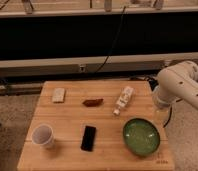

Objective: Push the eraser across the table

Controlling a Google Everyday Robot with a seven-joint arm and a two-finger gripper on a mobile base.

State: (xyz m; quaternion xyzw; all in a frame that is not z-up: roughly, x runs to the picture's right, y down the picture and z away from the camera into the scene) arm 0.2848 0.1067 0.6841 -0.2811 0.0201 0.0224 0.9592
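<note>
Black eraser point(88, 138) near table point(72, 114) front edge, jaws open and empty

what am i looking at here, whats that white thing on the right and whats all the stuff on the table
This is one camera looking down on a wooden table. The white thing on the right is part of a robot arm. Its grasping end, the claw, is in view, open and holding nothing. On the table, nearest the camera, are a white cup, a black eraser and a green bowl. Farther back are a beige block, a reddish-brown item and a white bottle lying down. The robot's job is to push the eraser.
</note>
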